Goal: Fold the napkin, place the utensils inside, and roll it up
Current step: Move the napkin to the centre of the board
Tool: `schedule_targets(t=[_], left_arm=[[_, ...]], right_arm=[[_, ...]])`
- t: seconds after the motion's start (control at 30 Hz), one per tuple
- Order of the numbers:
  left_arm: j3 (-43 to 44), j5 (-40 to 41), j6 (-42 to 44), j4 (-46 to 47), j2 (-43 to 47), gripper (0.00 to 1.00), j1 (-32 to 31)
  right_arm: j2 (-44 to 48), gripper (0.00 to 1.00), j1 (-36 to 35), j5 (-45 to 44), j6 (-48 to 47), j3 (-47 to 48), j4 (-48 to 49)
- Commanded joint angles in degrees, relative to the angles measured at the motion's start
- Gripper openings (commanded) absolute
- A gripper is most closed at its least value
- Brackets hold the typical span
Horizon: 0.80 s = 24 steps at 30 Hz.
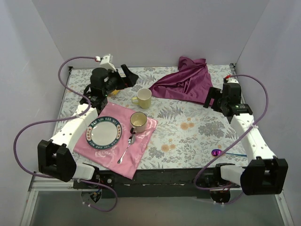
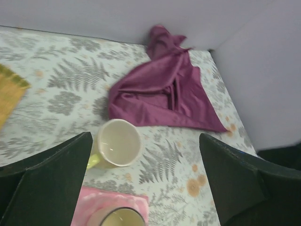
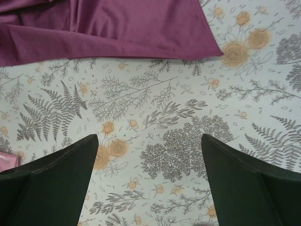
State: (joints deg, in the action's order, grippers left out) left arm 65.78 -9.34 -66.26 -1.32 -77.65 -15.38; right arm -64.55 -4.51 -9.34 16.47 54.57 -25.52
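Observation:
The napkin [image 1: 186, 82] is a shiny dark purple cloth, bunched and creased at the back right of the table. It also shows in the left wrist view [image 2: 160, 94] and along the top of the right wrist view [image 3: 108, 28]. The utensil [image 1: 217, 152], with a purple rounded head and a thin blue handle, lies on the table at the front right, beside the right arm. My left gripper [image 1: 125, 81] [image 2: 146, 136] is open and empty at the back left, above a yellow mug. My right gripper [image 1: 210, 100] [image 3: 150, 136] is open and empty just in front of the napkin's right corner.
A pink placemat [image 1: 141, 148] at the front left holds a plate [image 1: 89, 134], a cup [image 1: 138, 122] and a silver spoon [image 1: 126, 150]. A yellow mug [image 1: 142, 98] [image 2: 117, 143] stands behind it. A yellow woven edge [image 2: 9, 94] lies at far left. Walls enclose three sides.

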Motion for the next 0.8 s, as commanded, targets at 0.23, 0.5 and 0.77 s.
schedule_targets(t=[0.23, 0.5, 0.77], left_arm=[[3.6, 3.4, 5.0, -5.7, -3.6, 0.98, -22.9], [3.2, 5.9, 7.1, -8.2, -4.2, 0.98, -35.0], [3.1, 6.8, 8.8, -10.4, -4.7, 0.98, -38.1]], right_arm=[[-27.1, 0.99, 0.5, 11.4, 17.0, 12.9, 6.3], [-31.9, 0.99, 1.6, 12.3, 29.3, 7.4, 21.2], [-36.4, 0.99, 3.6, 7.7, 35.6, 4.8, 25.0]])
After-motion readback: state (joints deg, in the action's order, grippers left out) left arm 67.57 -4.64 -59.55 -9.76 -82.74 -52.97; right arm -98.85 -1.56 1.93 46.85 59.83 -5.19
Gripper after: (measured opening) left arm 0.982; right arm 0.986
